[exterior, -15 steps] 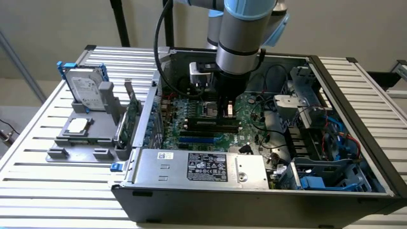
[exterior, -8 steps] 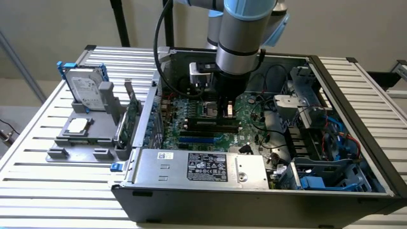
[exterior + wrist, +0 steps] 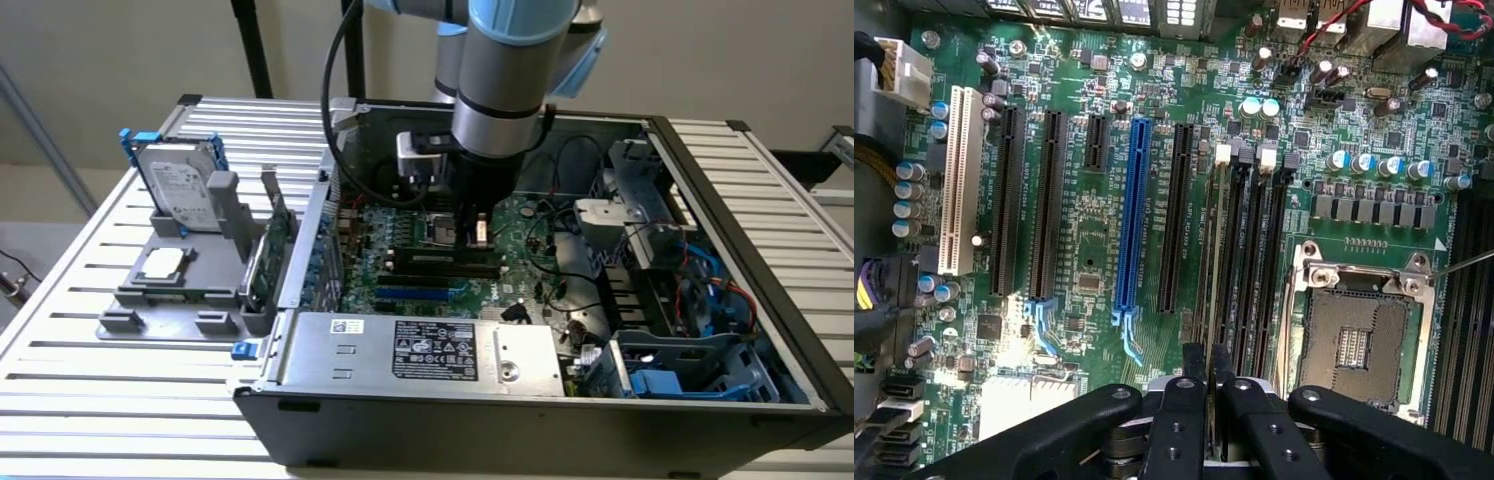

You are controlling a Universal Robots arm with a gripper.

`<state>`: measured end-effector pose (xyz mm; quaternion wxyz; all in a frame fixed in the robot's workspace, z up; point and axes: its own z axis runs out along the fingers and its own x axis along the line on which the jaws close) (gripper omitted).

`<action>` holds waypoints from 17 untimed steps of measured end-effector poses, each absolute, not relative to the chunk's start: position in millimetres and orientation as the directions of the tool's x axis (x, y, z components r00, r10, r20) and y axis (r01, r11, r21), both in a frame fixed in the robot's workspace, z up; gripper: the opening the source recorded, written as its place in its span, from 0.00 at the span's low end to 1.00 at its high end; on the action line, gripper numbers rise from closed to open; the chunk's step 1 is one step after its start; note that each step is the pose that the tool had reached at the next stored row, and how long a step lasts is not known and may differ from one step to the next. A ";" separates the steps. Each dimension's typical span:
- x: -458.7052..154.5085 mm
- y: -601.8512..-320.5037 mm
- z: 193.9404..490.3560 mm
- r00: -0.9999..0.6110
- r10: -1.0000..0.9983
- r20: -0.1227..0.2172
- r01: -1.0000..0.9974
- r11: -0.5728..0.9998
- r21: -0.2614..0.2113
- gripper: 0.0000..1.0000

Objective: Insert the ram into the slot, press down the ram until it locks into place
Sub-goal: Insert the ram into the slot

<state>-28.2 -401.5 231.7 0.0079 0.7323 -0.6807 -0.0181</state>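
My gripper point(image 3: 477, 232) reaches down into the open computer case, low over the green motherboard point(image 3: 400, 290). In the wrist view its two black fingers point(image 3: 1184, 410) stand close together, shut on the ram point(image 3: 1213, 260). The ram shows edge-on as a thin strip running away from the fingertips. It lies along the outermost of several parallel black memory slots point(image 3: 1232, 250), the one nearest the long black expansion slot. I cannot tell whether it is touching or just above the slot point(image 3: 434, 266). White latches point(image 3: 1223, 153) mark the slots' far ends.
The square silver processor socket point(image 3: 1354, 340) lies beside the memory slots, and a blue connector slot point(image 3: 1131, 210) on their other side. Case walls, a drive cage point(image 3: 654, 200) and loose cables point(image 3: 567, 290) hem the arm in. A hard drive point(image 3: 180, 190) and a broader green card point(image 3: 276, 250) stand outside the case.
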 end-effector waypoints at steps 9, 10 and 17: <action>-28.6 -401.5 230.8 0.067 -0.998 -0.014 -0.997 -0.067 0.036 0.13; -28.6 -401.5 230.8 0.066 -0.998 -0.014 -0.997 -0.066 0.035 0.13; -30.3 -401.5 230.7 0.051 -0.999 -0.013 -0.999 -0.051 0.018 0.13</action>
